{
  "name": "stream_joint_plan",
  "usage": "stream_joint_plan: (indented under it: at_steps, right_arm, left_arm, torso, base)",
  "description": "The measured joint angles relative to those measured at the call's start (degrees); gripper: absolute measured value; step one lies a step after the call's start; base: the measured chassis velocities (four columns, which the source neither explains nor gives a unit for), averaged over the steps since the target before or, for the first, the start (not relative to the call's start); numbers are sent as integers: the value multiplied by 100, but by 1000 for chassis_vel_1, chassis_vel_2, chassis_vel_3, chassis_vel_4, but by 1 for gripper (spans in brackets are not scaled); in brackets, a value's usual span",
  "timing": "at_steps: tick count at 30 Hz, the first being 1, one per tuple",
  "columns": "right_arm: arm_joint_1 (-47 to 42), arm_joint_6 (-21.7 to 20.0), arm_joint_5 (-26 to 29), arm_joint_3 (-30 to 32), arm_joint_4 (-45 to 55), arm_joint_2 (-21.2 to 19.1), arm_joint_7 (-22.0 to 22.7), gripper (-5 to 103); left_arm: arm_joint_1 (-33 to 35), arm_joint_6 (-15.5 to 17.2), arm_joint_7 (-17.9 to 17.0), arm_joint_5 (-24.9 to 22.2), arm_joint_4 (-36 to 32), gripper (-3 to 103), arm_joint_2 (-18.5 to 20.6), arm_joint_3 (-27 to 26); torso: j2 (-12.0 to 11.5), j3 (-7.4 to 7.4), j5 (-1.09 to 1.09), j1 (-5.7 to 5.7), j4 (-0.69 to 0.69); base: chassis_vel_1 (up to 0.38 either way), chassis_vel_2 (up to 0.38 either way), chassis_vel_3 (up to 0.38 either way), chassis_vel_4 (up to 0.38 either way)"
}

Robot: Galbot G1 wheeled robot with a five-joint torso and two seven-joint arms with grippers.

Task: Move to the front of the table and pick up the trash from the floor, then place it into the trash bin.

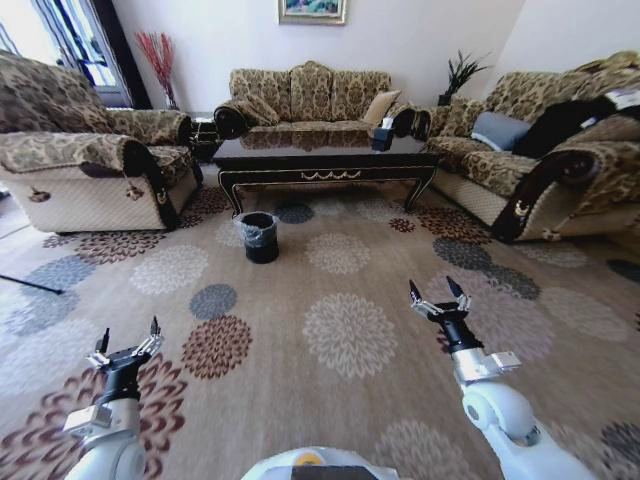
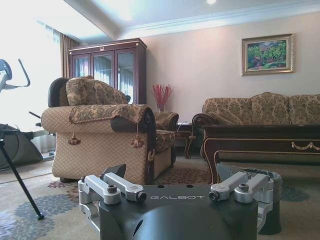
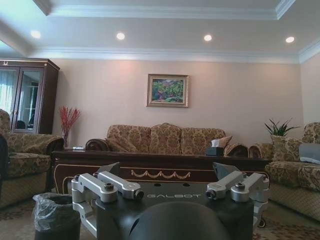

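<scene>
One table, one trash bin, three sofas

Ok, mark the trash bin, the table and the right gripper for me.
trash bin [image 1: 261, 240], head view, black side wall.
table [image 1: 325, 152], head view, bare glossy top.
right gripper [image 1: 439, 293], head view, midway between open fingertips.

One coffee table. One black trash bin with a clear liner. Three patterned sofas: one on the left, one behind the table, one on the right. One tissue box. One framed painting. Two grippers: left, right.
</scene>
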Motion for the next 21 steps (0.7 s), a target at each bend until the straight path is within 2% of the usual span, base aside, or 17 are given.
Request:
stream_joint_plan:
  at_steps: [4,7,8,9,13,15,18,21]
  right_arm:
    - [-1,0,0,0,0,0,0,100]
    - [-1,0,0,0,0,0,0,100]
    - [-2,0,0,0,0,0,0,100]
    - [-2,0,0,0,0,0,0,100]
    - [0,0,0,0,0,0,0,100]
    - [3,0,0,0,-1,0,0,100]
    - [3,0,0,0,-1,0,0,100]
    - [2,0,0,0,-1,0,0,100]
  left_arm:
    - [0,0,0,0,0,100,0,0]
    - [3,0,0,0,1,100,-1,0]
    - [3,0,-1,0,1,100,-1,0]
    - [3,-1,-1,0,0,100,0,-1]
    - [0,-1,0,0,1,100,0,0]
    - [-2,-1,0,0,0,100,1,0]
    - [-2,-1,0,0,0,100,1,0]
    - [-1,-1,0,0,0,100,1,0]
  torso:
    - [1,-2,7,-2,-2]
    - [1,-2,-2,-2,2]
    - [2,-4,3,-4,-2]
    - [3,-5,9,-5,-2]
    - [1,1,-1,-1,-1]
    - [0,2,7,2,2]
    - [0,3,-1,3,1]
    - [0,0,4,1,0]
  base:
    - [338,-342,-338,377]
    - [261,-319,-298,357]
    - [247,-201,-185,269]
    - [115,-201,-98,120]
    - [-1,-35,-13,21]
    - [-55,104,70,-73]
    - [-71,71,72,-64]
    - [0,0,0,0]
